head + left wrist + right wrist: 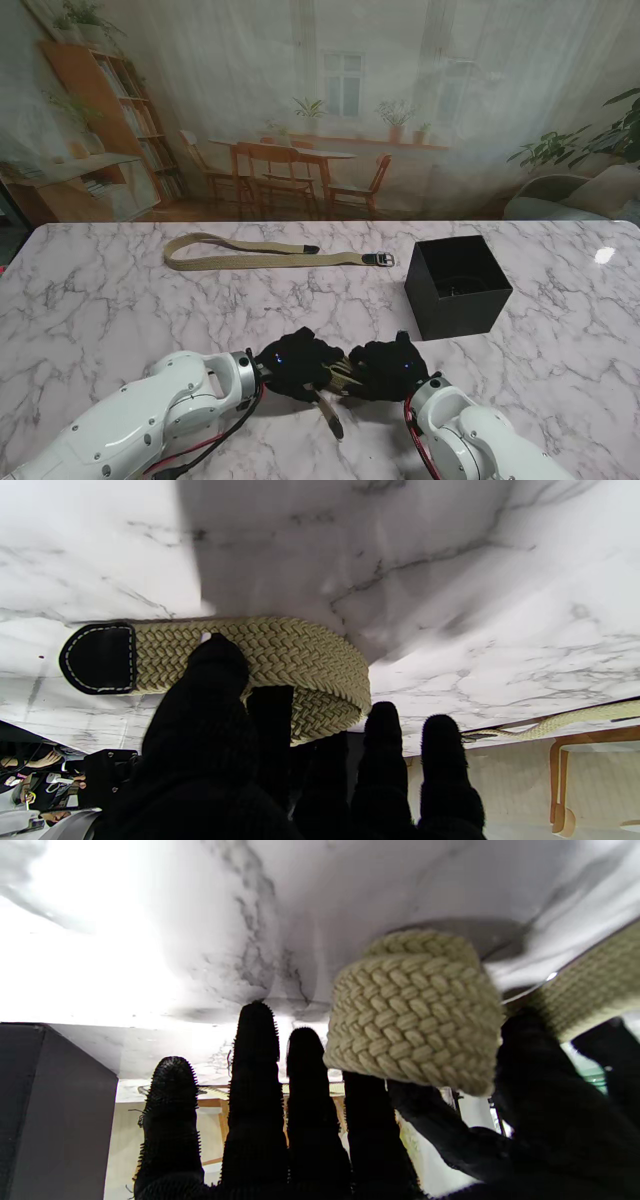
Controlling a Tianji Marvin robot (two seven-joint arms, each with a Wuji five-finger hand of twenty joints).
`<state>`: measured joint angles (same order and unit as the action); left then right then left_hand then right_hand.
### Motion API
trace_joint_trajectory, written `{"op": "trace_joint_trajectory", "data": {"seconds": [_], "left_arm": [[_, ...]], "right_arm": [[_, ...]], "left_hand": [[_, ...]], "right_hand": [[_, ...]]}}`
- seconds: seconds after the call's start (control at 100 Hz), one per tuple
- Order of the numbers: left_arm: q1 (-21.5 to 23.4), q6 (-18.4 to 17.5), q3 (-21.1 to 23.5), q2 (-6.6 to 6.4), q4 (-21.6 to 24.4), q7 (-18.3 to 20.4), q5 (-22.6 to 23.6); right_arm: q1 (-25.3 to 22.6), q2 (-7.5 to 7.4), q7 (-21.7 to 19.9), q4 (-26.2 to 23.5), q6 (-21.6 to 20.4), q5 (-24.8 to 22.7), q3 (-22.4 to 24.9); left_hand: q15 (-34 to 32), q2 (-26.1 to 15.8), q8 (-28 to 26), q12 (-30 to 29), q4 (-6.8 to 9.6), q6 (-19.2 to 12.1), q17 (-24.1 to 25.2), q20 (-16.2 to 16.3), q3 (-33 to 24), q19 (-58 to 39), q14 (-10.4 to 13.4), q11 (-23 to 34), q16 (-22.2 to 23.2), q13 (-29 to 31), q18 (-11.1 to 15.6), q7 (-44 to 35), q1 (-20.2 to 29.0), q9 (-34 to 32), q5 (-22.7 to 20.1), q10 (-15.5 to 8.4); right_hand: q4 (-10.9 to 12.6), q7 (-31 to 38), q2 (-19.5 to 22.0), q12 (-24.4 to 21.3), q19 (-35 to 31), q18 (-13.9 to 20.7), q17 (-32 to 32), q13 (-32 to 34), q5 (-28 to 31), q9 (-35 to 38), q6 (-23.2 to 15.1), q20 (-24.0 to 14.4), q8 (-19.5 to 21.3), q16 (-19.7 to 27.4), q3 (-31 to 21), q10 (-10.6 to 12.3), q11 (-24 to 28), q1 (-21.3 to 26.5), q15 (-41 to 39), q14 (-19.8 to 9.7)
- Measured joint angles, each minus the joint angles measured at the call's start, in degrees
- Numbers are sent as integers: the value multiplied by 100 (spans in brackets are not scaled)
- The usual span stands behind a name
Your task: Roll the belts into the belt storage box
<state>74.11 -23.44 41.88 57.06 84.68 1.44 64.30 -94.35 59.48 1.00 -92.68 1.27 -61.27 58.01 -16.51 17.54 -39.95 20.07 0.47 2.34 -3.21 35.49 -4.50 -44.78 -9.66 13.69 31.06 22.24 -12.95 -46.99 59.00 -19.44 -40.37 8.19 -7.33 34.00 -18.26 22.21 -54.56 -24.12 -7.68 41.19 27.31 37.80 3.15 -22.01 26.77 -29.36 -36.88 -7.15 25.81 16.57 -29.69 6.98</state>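
Note:
A beige woven belt (338,380) is partly coiled between my two black-gloved hands near the table's front edge. Its black-tipped tail (331,416) sticks out toward me. My left hand (295,365) grips the coil (300,665), thumb pressed on the weave beside the black tip (97,657). My right hand (390,368) holds the coil (415,1010) between thumb and fingers. A second beige belt (270,258) lies flat and folded at the far middle-left, its buckle (380,259) pointing at the black storage box (455,312), which stands open on the right.
The marble table (120,300) spreads wide around the hands. The box wall (45,1100) shows close to my right hand. The second belt (575,717) appears far off in the left wrist view. A printed room backdrop rises behind the table's far edge.

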Motion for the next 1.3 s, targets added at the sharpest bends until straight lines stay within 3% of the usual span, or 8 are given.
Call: {"op": "trace_joint_trajectory", "data": {"seconds": [0.24,0.36,0.45,0.69,0.8,0.97,1.06,1.3], "left_arm": [[-5,1,19,-1,16,61,9],[81,-37,149,-1,96,130,47],[218,-107,320,-5,224,184,157],[429,-204,525,-24,377,163,297],[425,-201,500,-34,374,122,309],[310,-151,341,-43,299,99,291],[299,-137,336,-42,284,84,292],[296,-125,340,-41,277,61,369]], "right_arm": [[9,-53,195,56,65,-239,-159],[60,-57,322,115,204,-304,-300],[81,-48,364,131,331,-319,-365],[21,-41,368,145,104,-522,-257],[-65,-20,437,146,-22,-206,-123],[-252,3,606,144,-240,-296,72],[-370,12,673,128,-360,-356,201],[-539,45,1139,103,-455,-276,354]], "left_hand": [[0,0,0,7,0,2,0,0,12,0,0,-14,0,0,0,-16,0,-10,0,1],[0,0,3,12,0,2,1,0,27,0,0,0,0,1,0,-20,0,-144,0,-82],[0,0,4,14,0,2,2,0,29,0,0,3,0,1,0,-21,0,-146,0,-68],[0,0,4,32,0,2,4,0,58,0,0,68,0,2,0,-27,-2,-214,0,-67],[0,0,4,32,0,22,4,0,60,0,0,68,0,2,0,-54,-2,-214,0,-67],[0,0,4,32,0,28,4,0,61,0,40,68,0,2,0,-88,-3,-214,0,-67],[0,0,4,32,0,29,5,0,63,0,19,68,0,2,0,-89,-3,-214,0,-67],[0,-60,58,84,0,33,24,0,74,0,19,65,0,2,0,-89,-14,-214,0,-66]], "right_hand": [[8,-208,-542,-68,-63,141,13,-512,-468,-1218,341,-236,19,-89,-289,-345,486,-151,-602,132],[8,521,-597,-35,-225,187,-1,-620,-571,-1353,192,-251,796,-182,-564,-353,706,145,-904,230],[8,590,-723,-58,-232,214,-1,-641,-630,-1501,116,-251,856,-194,-703,-370,721,133,-965,241],[8,-328,-680,-150,-237,220,14,-745,-825,-1572,126,-251,67,-231,-595,-422,722,-153,-967,256],[8,-413,-660,-153,-262,221,15,-839,-820,-1572,126,-251,-19,-108,-550,-422,722,-153,-950,314],[8,-497,-532,-153,-402,334,-70,-897,-730,-1557,198,-299,-24,313,-550,-422,721,-140,-642,242],[8,-497,-477,-203,-453,351,-83,-977,-712,-1546,207,-304,-29,620,-547,-422,722,-140,49,157],[9,-433,-398,-256,-537,359,-150,-1011,-305,-1303,273,-313,-105,748,-541,-421,723,-139,383,142]]}}
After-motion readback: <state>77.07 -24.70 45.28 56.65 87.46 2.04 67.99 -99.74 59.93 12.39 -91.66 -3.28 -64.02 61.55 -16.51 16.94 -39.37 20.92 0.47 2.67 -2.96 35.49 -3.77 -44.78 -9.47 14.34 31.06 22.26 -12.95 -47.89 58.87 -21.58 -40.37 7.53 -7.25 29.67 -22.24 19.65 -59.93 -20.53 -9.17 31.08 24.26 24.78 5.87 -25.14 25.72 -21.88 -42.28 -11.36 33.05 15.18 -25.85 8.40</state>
